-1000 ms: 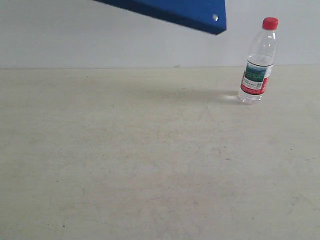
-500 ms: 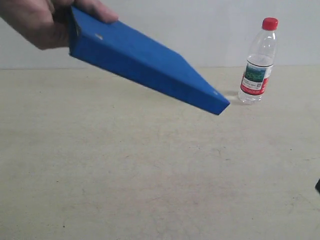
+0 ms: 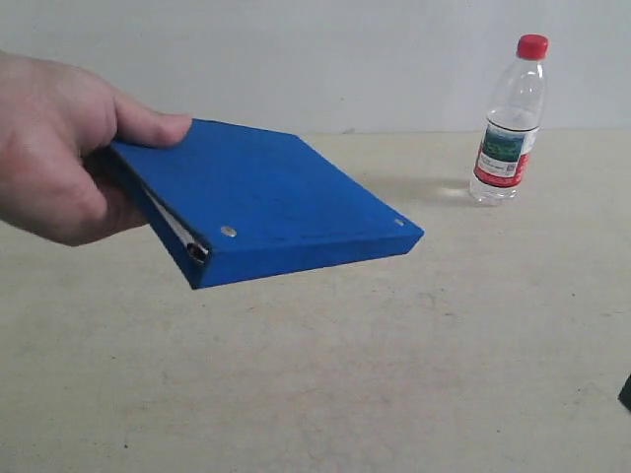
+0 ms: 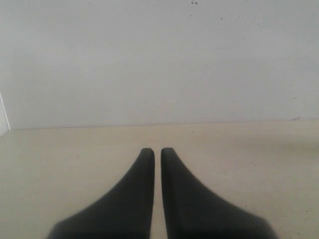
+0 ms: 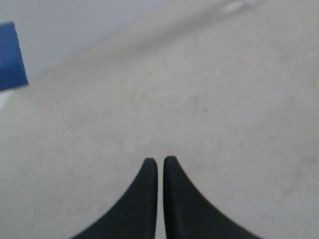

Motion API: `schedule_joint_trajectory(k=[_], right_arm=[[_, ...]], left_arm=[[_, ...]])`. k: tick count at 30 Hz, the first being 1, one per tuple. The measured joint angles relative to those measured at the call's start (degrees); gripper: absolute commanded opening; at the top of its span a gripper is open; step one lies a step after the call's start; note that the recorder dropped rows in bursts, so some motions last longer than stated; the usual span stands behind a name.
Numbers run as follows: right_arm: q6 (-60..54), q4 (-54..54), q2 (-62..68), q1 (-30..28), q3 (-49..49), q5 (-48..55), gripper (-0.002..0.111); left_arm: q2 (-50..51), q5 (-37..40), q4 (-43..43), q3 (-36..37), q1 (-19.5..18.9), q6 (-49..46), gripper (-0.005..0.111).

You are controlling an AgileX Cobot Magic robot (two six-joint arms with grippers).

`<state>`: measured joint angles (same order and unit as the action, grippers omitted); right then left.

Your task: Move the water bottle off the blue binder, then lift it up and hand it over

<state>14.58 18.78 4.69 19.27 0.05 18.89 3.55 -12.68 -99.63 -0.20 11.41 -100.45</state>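
A person's hand holds the blue binder just above the beige table at the left centre, nearly flat, spine and two silver rivets facing the camera. The water bottle, clear with a red cap and a red, white and green label, stands upright on the table at the back right, apart from the binder. My left gripper is shut and empty over bare table. My right gripper is shut and empty too; a corner of the blue binder shows far off in its view.
The beige table runs back to a pale wall. A small dark part pokes in at the right edge of the exterior view.
The hand has brought the binder down from its tilted position high at the left to a nearly flat one low over the table. The bottle has not moved; both grippers have moved down.
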Motion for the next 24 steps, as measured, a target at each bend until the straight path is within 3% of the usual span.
schedule_joint_trajectory(k=[6,10,15,21,24], right_arm=[[-7.34,-0.4,-4.34,-11.43,0.0,-12.29,0.0],[-18.8,-0.4,-4.37,-17.29,0.0,-12.02,0.0],[-23.32,-1.55,-4.47,-18.21,0.1,2.36,0.0],[-23.44,-2.0,-4.47,-18.49,0.09,5.24,0.0],[-12.52,-13.82,-4.47,-18.59,0.09,4.64,0.0]], left_arm=[[-0.33,0.0,0.0,0.09,0.0,0.0,0.004],[-0.68,0.0,0.0,0.09,0.0,0.0,0.004],[-0.68,0.11,0.0,0.09,0.0,0.0,0.004],[-0.68,0.11,0.0,0.09,0.0,0.0,0.004],[-0.68,0.11,0.0,0.09,0.0,0.0,0.004]])
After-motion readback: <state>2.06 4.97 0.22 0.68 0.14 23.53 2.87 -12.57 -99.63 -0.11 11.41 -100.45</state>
